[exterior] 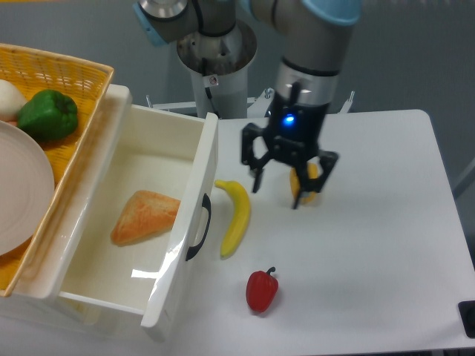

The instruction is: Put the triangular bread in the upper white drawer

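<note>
Triangular bread (145, 216) lies flat on the floor of the upper white drawer (194, 191), toward the right half of the drawer's interior, right up by the front panel. Golden-tan top face, paler along one edge. The hand does not touch it.

Drawer is pulled out and open, cream-white, glossy, deep walls. Dark curved handle (202, 227) sits on the front panel, facing the bench (386, 245).

Hand (278, 194) hangs over the bench to the right of the drawer, well apart from it, pointing down. Its two fingers are spread, with nothing pinched between them. A blue light glows on the wrist above the hand. A yellow-orange object (306, 183), probably a bell pepper, sits behind the right finger and is partly hidden by it; cannot tell whether finger and object touch.

Banana (235, 216) lies on the bench just beside the drawer's front panel, running roughly parallel to it, between the drawer and the hand. Red bell pepper (261, 290) stands on the bench below the banana, farther from the drawer.

Yellow wicker basket (74, 81) rests to the left of the drawer, overlapping its left wall. Inside the basket: a green bell pepper (48, 114), a white plate (22, 194), and a pale round item (9, 98) cut off at the frame edge.
</note>
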